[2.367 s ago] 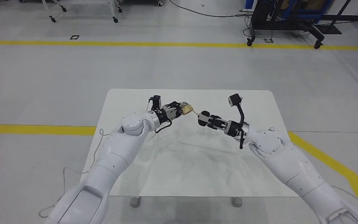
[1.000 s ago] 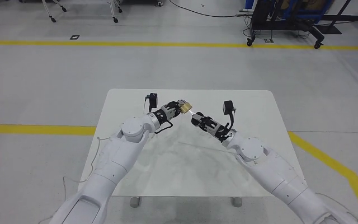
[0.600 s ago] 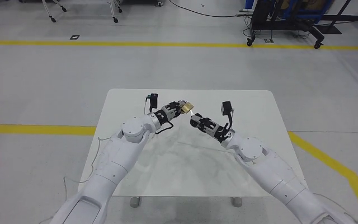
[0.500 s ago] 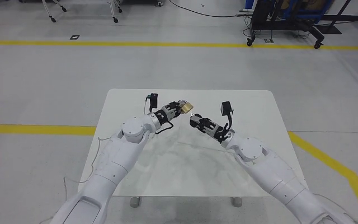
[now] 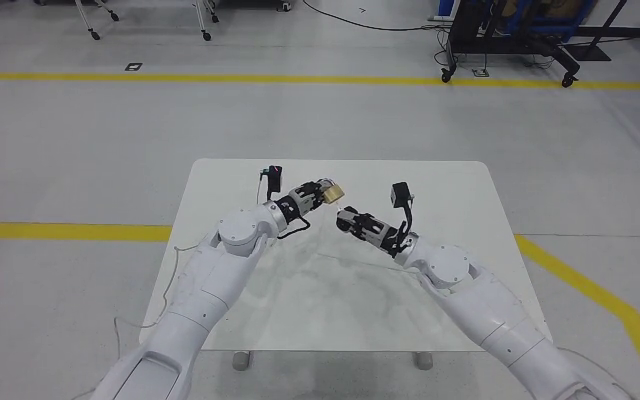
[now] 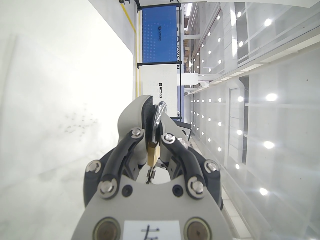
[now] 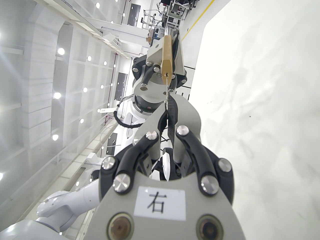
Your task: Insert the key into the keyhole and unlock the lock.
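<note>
left claw [image 6: 156, 109] pressed shut on the lock [image 6: 153, 154], its pads against the silver shackle, the brass body sticking out past the fingertips. the lock is held in the air above the far middle of the white desk [image 5: 440, 190]. right claw [image 7: 168, 101] pinches the key [image 7: 166, 91] edge-on, its thin blade pointing straight at the lock's keyhole end. the tip meets that end at the keyhole; how deep it sits, cannot tell. in the top view the two claws face each other, close together, and the lock's brass body shows at the left claw's tip.
</note>
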Controlling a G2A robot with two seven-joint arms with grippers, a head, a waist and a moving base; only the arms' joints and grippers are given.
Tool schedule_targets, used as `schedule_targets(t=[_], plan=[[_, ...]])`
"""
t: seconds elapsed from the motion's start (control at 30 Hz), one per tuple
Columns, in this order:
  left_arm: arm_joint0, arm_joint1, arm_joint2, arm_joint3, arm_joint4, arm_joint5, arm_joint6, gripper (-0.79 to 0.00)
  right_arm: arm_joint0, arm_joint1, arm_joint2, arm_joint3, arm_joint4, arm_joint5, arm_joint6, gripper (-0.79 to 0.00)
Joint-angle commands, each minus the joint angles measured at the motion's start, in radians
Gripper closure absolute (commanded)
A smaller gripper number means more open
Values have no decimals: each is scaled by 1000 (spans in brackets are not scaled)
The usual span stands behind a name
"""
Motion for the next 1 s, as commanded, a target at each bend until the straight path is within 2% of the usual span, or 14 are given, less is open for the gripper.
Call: schedule_targets(t=[0.0, 0.4, 0.97], plan=[[0, 0, 0, -1, 3, 3, -4, 0, -1, -3, 4, 2, -2, 1, 1, 0], [0, -2, 0, -1, 24, -8, -29, 0, -2, -19, 26, 17, -11, -1, 11, 0], [0, -9, -7, 12, -3, -10, -56, 0, 6, -51, 32, 49, -60, -10, -52, 0]])
